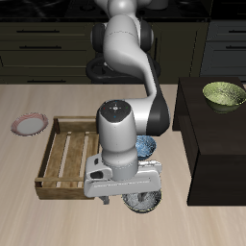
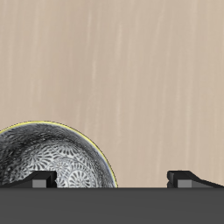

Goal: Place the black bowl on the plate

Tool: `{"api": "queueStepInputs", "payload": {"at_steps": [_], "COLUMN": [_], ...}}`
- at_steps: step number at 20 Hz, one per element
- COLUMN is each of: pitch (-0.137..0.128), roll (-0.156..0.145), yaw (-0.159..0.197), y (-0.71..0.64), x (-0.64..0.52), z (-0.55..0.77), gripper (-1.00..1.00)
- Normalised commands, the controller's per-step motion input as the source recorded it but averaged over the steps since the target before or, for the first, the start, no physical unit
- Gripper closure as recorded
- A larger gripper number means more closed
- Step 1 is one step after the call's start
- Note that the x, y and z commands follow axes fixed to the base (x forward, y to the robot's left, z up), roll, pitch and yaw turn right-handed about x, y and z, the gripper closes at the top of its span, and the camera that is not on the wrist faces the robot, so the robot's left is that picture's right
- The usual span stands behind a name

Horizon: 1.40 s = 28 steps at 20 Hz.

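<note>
The black bowl [image 1: 145, 203], dark outside with a grey-white speckled inside, sits on the table near the front edge. My gripper [image 1: 130, 195] hangs right over it and hides part of it. In the wrist view the gripper [image 2: 112, 180] is open and empty, its jaws wide apart. One fingertip [image 2: 42, 180] is above the black bowl [image 2: 52, 162]; the other is over bare table. The plate [image 1: 29, 124], pinkish-red rimmed with a pale centre, lies far off by the table's side edge, beyond the wooden tray.
A wooden slatted tray [image 1: 69, 159] lies between the plate and my arm. A blue patterned bowl [image 1: 145, 147] sits just behind the gripper. A yellow-green bowl [image 1: 224, 93] stands on a black cabinet [image 1: 216, 144] beside the arm.
</note>
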Motion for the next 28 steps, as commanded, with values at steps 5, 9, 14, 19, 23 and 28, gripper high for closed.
{"api": "queueStepInputs", "payload": {"at_steps": [5,9,14,19,23,28], "pitch": [0.077,0.078,0.006,-0.027,-0.045,-0.052], "roll": [0.012,0.094,0.032,0.026,0.018,0.006], "yaw": [0.006,0.001,-0.001,-0.028,-0.020,0.001], "y": [0.07,0.23,0.07,-0.02,0.01,0.02], "x": [-0.07,-0.14,-0.15,-0.07,-0.02,-0.07], "z": [-0.33,-0.34,-0.06,0.13,0.17,0.22], "gripper": [-1.00,-1.00,1.00,1.00,1.00,1.00]}}
